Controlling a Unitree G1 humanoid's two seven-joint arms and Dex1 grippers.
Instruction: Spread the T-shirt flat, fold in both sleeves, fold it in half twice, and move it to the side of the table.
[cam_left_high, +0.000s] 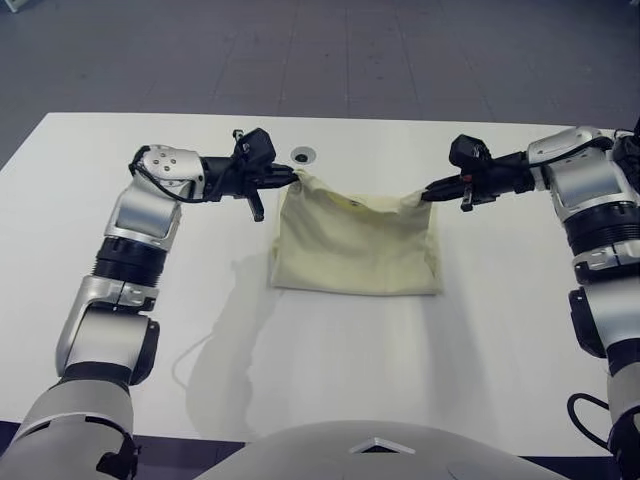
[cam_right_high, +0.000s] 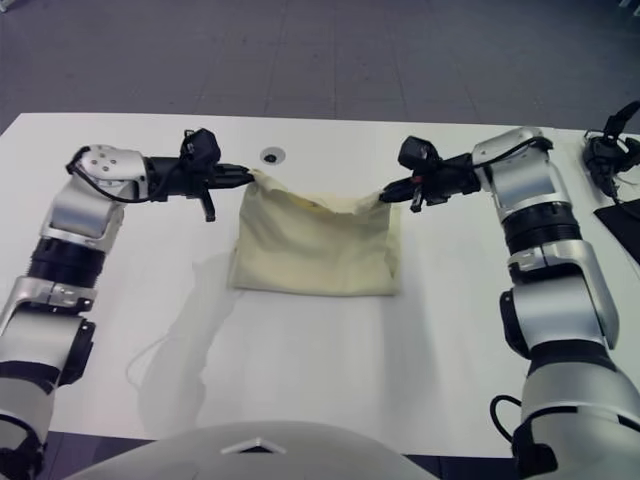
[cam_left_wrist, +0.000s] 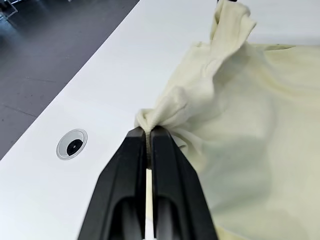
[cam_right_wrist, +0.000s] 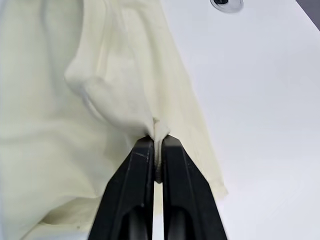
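The left gripper (cam_left_high: 295, 178) and right gripper (cam_left_high: 426, 192) each pinch shut on a far corner of the pale yellow T-shirt (cam_left_high: 355, 245), which sags between them onto the middle of the white counter (cam_left_high: 480, 330); it looks light and limp, best held by its corners.

You have the T-shirt (cam_left_high: 355, 245) at the middle of the table (cam_left_high: 300, 380), its near edge resting on the top and its two far corners raised off it. Your left gripper (cam_left_high: 295, 178) is clamped on the far-left corner and your right gripper (cam_left_high: 425, 193) on the far-right corner, with the cloth sagging between them. A round cable port (cam_left_high: 302, 154) sits in the table just behind the left gripper, and a bundle of cables (cam_right_high: 605, 160) lies at the table's far right edge, well apart from the shirt.
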